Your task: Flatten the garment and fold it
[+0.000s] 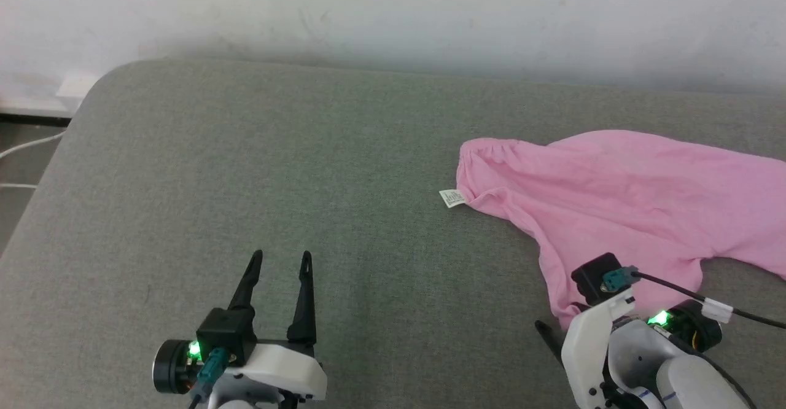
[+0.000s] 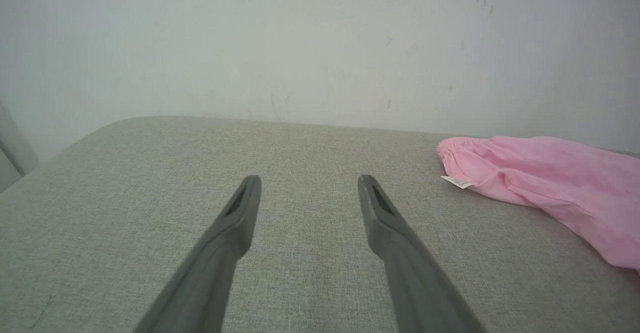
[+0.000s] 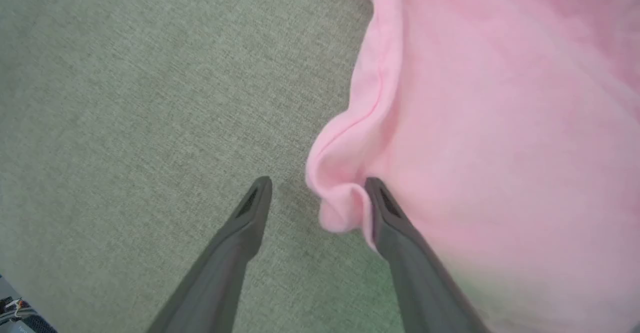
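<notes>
Garment (image 1: 614, 194) lies crumpled on the grey fabric table (image 1: 245, 169), white label (image 1: 452, 198) at its left edge. Right gripper (image 3: 317, 180): fingers spread, straddling a fold at the garment's near edge, nothing clamped. Left gripper (image 1: 281, 255): fingers spread, empty, well left of the garment.

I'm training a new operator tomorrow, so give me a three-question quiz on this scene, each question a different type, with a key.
1. True or false: the garment lies flat and fully spread on the grey cushion.
2. Multiple choice: which claw has a fold of the garment's edge between its fingers? A) left claw B) right claw C) both
3. Fill in: in the head view, the white label sticks out at the garment's ___ end.

Key: 1 false, it is bunched and wrinkled; 2 B; 3 left.
</notes>
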Tool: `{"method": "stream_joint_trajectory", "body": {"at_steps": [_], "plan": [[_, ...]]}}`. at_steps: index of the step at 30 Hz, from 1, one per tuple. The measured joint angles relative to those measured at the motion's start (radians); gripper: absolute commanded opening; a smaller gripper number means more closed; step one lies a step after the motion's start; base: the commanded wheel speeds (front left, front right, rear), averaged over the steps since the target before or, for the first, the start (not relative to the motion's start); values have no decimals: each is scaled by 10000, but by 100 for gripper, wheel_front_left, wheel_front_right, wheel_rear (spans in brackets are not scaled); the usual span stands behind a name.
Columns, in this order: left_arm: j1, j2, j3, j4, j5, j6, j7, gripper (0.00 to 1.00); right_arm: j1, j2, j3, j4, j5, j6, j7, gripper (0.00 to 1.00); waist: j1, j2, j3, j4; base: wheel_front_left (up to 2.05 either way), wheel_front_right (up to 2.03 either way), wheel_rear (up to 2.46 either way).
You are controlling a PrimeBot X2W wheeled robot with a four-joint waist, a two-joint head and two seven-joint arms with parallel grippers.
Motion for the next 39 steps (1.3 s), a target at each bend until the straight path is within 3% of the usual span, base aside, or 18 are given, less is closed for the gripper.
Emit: {"method": "stream_joint_trajectory", "body": {"at_steps": [5, 7, 11, 14, 17, 23, 26, 28, 29, 30, 36, 39], "plan": [[-48, 0, -21, 42, 0, 0, 0, 100, -408, 115, 12, 872, -343, -2, -395, 100, 0, 0, 179, 239, 0, 0, 0], [-48, -2, -13, 65, 0, 2, 0, 100, -545, 134, 35, 1074, -443, -2, -527, 0, 0, -1, 211, 294, 0, 0, 0], [-45, -2, 38, 123, -2, 10, -2, 100, -615, 8, 470, 1089, -403, -4, -587, 0, 0, 0, 165, 209, 0, 0, 0], [-37, -4, 73, 174, -4, 10, 0, 100, -509, -433, 911, 648, -119, -4, -382, 0, 1, 0, 43, 45, 0, 0, 0], [-30, -8, 113, 184, -19, 12, 0, 100, -149, -1279, 1381, -299, 447, -2, 299, 0, 1, -1, -145, -209, 0, 0, 0], [10, -27, 98, 209, -59, 10, 0, 100, 763, -3724, 1373, -2259, 1264, 0, 2332, 0, 0, 0, -540, -841, 0, 0, 0], [6, -31, 38, 199, -102, 12, 0, 100, 1311, -4458, 1081, -2788, 1475, -2, 3010, 0, -1, 0, -675, -1148, 0, 0, 0], [-3, -31, -50, 213, -104, 12, -2, 100, 1556, -4623, 978, -2926, 1501, -2, 3131, 0, -1, 0, -719, -1327, 0, 0, 0], [-14, -31, -104, 226, -104, 12, 0, 100, 1626, -4573, 905, -2957, 1555, -2, 3026, 88, -1, 0, -728, -1407, 0, 0, 0], [-35, -33, -159, 267, -104, 12, 0, 100, 1645, -4416, 790, -2963, 1551, 0, 2750, 100, -1, 0, -729, -1474, 0, 0, 0], [-91, -40, -345, 460, -259, -88, 0, 100, 1492, -3344, 94, -2932, 1507, 0, 1051, 100, -1, 0, -645, -1734, 0, 0, 0], [-245, -38, -454, 570, -370, -261, 0, 100, 1224, -2401, -848, -2980, 1611, 0, -61, 100, 0, 0, -596, -1862, 0, 0, 0]]}}
